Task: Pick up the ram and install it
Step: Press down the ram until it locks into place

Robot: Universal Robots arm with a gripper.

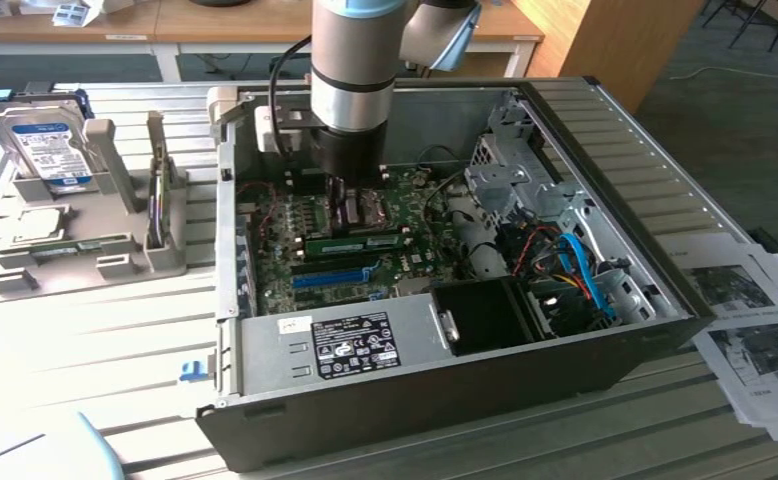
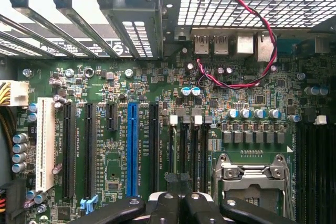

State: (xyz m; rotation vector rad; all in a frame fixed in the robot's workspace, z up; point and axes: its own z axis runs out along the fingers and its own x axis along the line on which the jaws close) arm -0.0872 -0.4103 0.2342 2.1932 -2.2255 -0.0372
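In the exterior view the ram (image 1: 358,242), a thin green stick with dark chips, stands on edge in a black memory slot of the motherboard (image 1: 296,290), inside the open computer case (image 1: 629,180). It lies between the bright blue slot (image 1: 329,275) and the processor socket. My gripper (image 1: 341,205) reaches down into the case just behind the ram, over the socket area. In the wrist view my gripper (image 2: 180,203) is shut, its black fingers (image 2: 157,205) pressed together with nothing visible between them. They hang over the black memory slots (image 2: 188,150) beside the blue slot (image 2: 132,148).
A grey rack (image 1: 109,195) on the exterior view's left holds a blue-labelled hard drive (image 1: 45,145) and a flat green stick (image 1: 76,248). The case walls, the power supply (image 1: 349,345), a drive cage (image 1: 509,170) and blue cables (image 1: 583,270) hem the arm in. A red-black wire (image 2: 262,40) loops near the ports.
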